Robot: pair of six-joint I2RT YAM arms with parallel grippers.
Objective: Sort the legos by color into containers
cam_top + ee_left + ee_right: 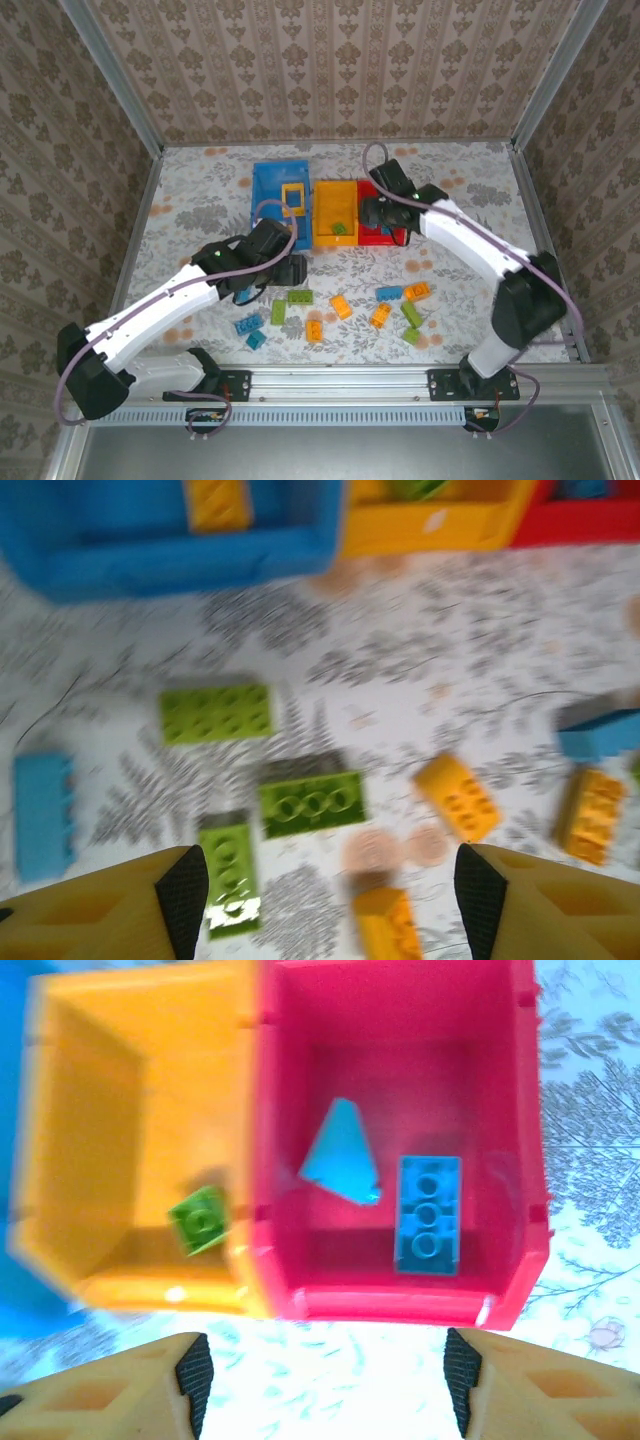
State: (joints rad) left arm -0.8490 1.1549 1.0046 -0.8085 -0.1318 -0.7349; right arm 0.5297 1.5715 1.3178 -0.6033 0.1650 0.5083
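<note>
The left end effector (328, 892) hangs released over the loose legos, fingers wide with nothing between them. Just ahead of it a lime green brick (311, 802) lies flat on the counter (430, 670). Its long axis runs side to side, along the line from finger to finger, so a grip from this pose would take it by the short ends and a wrist turn looks wise. A second green brick (228, 865) lies just beside it near the left finger, and an orange brick (457, 797) sits to the right; both could be nudged. The yellow bin (440, 520) lies ahead and right, across bare counter. The right end effector (327, 1375), released and empty, hovers at the near wall of the red bin (525, 1210), which holds two blue bricks (430, 1213). The left arm is the nearer to the loose pieces.
</note>
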